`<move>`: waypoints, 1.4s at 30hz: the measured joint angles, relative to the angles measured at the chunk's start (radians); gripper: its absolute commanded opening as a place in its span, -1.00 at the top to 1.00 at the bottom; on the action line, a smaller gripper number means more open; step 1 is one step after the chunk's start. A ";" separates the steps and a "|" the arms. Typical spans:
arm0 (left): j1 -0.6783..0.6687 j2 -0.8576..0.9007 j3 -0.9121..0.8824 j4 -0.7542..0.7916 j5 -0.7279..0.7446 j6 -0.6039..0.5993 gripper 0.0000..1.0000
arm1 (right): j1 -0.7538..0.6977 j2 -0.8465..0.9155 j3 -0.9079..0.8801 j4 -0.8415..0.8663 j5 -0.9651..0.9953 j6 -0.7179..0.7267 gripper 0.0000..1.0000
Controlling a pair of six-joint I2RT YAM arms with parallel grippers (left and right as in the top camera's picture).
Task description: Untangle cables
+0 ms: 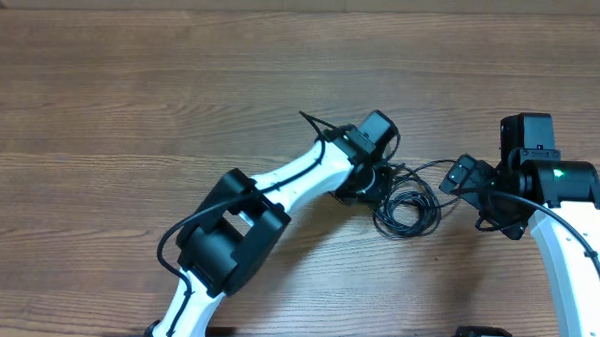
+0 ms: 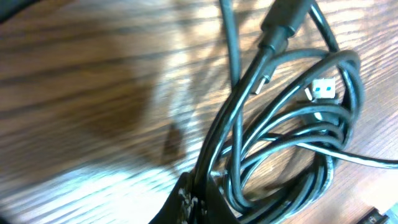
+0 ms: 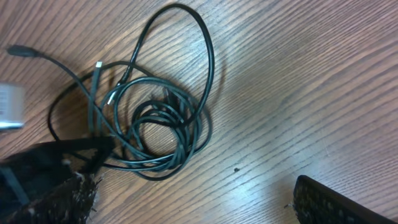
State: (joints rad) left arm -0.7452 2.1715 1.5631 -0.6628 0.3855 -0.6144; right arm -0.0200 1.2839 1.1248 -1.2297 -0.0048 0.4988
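Grasping step, it seems: left fingers [image 2: 186,204] clamp strands of the thin black coiled cables [image 3: 158,127], right fingers [image 3: 53,180] stand wide beside them, and the next move likely calls for drawing 1 loop free.

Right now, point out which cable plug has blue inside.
The wide metal plug by the right edge of the cables, left wrist view; the other tip is slim, plain silver.

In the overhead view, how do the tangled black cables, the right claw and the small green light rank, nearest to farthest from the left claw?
1. Tangled black cables: pinched in the left claw.
2. Right claw: further right, open.
3. Small green light: farthest, on the right arm.
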 measured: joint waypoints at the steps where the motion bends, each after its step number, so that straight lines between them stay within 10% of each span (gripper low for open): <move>1: 0.016 -0.007 0.006 -0.014 0.010 0.016 0.92 | 0.000 0.000 0.000 0.004 -0.008 -0.003 -0.99; 17: 0.110 -0.458 0.080 -0.021 0.157 0.098 0.92 | 0.115 0.011 0.000 0.166 -0.248 -0.156 -1.00; 42: 0.194 -0.566 0.080 -0.128 0.190 0.165 0.92 | 0.180 0.198 -0.004 0.243 -0.072 -0.009 -1.00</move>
State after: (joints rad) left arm -0.5510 1.6051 1.6432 -0.7906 0.5755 -0.4492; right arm 0.1604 1.4818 1.1206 -0.9867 -0.0772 0.4900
